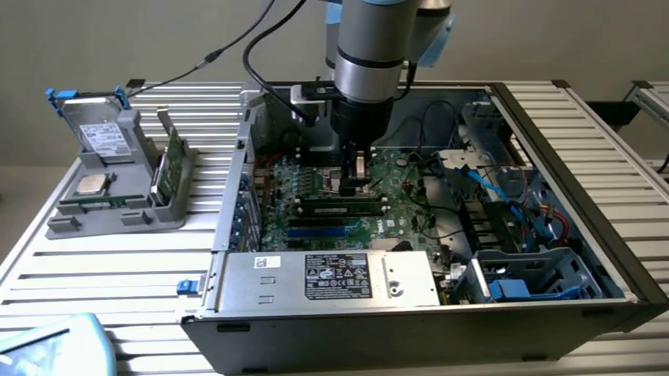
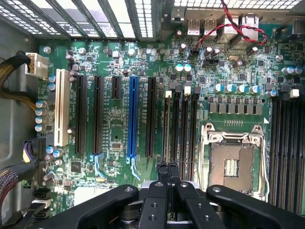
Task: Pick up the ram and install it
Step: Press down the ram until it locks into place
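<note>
The ram, a long thin green stick with dark chips, lies along a slot on the motherboard inside the open computer case. My gripper hangs straight down over the ram's middle. Whether it touches the ram I cannot tell. In the wrist view my gripper is shut, its two black fingers pressed together with nothing between them. It stands over the row of black memory slots beside the CPU socket.
A silver power supply fills the case's near side, with cables and a blue drive cage at the exterior view's right. On the exterior view's left, a grey holder carries a drive and a broader green card.
</note>
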Motion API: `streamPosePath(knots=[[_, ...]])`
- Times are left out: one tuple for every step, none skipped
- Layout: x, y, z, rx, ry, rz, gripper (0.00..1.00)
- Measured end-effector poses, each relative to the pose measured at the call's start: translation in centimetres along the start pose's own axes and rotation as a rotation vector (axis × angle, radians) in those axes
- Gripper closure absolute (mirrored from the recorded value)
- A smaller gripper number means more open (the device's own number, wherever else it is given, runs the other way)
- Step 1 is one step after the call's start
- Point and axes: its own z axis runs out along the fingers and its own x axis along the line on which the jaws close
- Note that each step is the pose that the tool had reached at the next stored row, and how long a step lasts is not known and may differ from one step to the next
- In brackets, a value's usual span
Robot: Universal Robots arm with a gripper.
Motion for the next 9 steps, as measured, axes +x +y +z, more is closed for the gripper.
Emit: streamPosePath(knots=[[0.0, 0.0, 0.0, 0.0, 0.0001, 0.0, 0.89], [0.0, 0.0, 0.0, 0.0, 0.0, 0.0, 0.89], [0.0, 0.0, 0.0, 0.0, 0.0, 0.0, 0.89], [0.0, 0.0, 0.0, 0.0, 0.0, 0.0, 0.89], [0.0, 0.0, 0.0, 0.0, 0.0001, 0.0, 0.89], [0.0, 0.0, 0.0, 0.0, 0.0001, 0.0, 0.89], [0.0, 0.0, 0.0, 0.0, 0.0, 0.0, 0.89], [0.0, 0.0, 0.0, 0.0, 0.0001, 0.0, 0.89], [0.0, 0.0, 0.0, 0.0, 0.0001, 0.0, 0.89]])
